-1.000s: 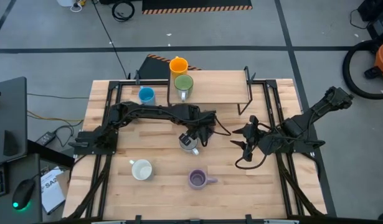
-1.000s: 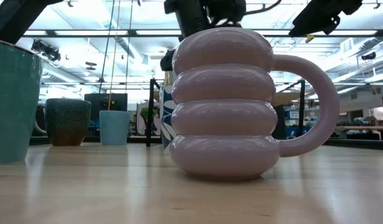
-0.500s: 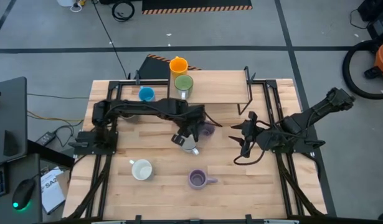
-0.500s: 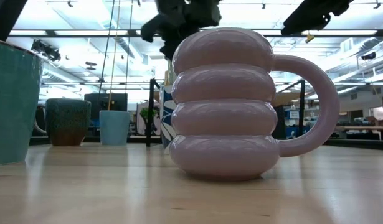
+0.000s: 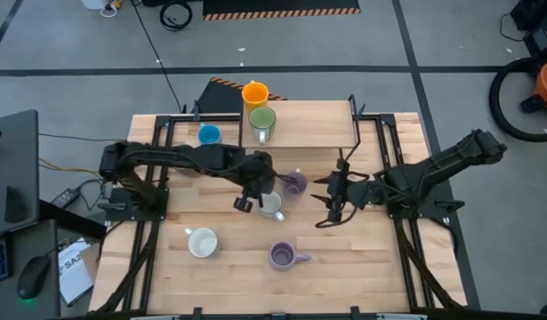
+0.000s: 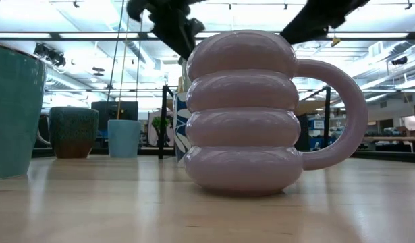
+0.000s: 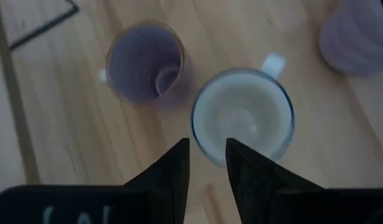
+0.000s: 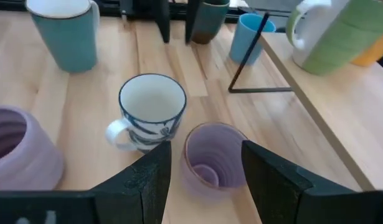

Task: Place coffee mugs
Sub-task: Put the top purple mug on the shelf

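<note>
A white mug with a blue pattern (image 5: pixel 271 205) and a smooth pale purple mug (image 5: pixel 295 184) stand upright mid-table. My left gripper (image 5: pixel 244 204) hovers just left of the white mug (image 7: pixel 243 117). Its fingers are open a narrow gap with nothing between them. My right gripper (image 5: pixel 324 201) is open, level with and right of the purple mug (image 8: pixel 213 155). That mug stands just beyond its fingertips, untouched. A ribbed purple mug (image 6: pixel 244 111) and a teal mug (image 5: pixel 202 241) stand nearer the front. An orange mug (image 5: pixel 254 92) and a green mug (image 5: pixel 261 121) sit on the raised shelf.
The wooden shelf (image 5: pixel 313 124) on black legs spans the far middle. A blue mug (image 5: pixel 209 135) and a dark mug (image 6: pixel 73 131) stand at the far left. Black frame rails (image 5: pixel 153 222) run along both table sides. Bare wood lies at the front right.
My left gripper has risen and drawn back toward the table's left, off the white mug, which stays standing in place. That uncovered the purple mug beside it. My right gripper has moved toward the table's left, closer to the purple mug.
</note>
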`<state>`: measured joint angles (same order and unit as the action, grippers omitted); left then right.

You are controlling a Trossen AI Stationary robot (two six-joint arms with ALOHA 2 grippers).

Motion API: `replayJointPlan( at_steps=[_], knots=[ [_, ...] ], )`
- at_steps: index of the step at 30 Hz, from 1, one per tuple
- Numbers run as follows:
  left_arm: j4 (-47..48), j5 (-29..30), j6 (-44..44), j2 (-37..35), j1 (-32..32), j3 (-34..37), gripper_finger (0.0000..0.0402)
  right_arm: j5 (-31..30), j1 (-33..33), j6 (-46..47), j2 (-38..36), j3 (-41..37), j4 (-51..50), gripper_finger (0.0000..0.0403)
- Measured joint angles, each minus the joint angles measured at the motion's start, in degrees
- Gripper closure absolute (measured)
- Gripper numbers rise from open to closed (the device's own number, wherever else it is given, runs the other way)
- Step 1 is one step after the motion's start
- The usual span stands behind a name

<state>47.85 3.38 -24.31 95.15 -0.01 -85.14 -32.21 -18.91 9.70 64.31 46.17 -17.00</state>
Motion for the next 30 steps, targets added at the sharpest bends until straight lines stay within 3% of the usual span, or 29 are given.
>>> replayJointPlan(
  at_steps=[8,30],
  knots=[
    [-7.6,0.5,5.2,-6.8,0.0,6.5,0.0292,7.9,5.2,-2.6,2.4,2.0,2.4,0.0202],
    [-27.8,4.9,14.7,-25.5,0.0,33.9,0.0292,17.6,11.3,-11.2,28.2,27.1,-21.5,0.0202]
  ],
)
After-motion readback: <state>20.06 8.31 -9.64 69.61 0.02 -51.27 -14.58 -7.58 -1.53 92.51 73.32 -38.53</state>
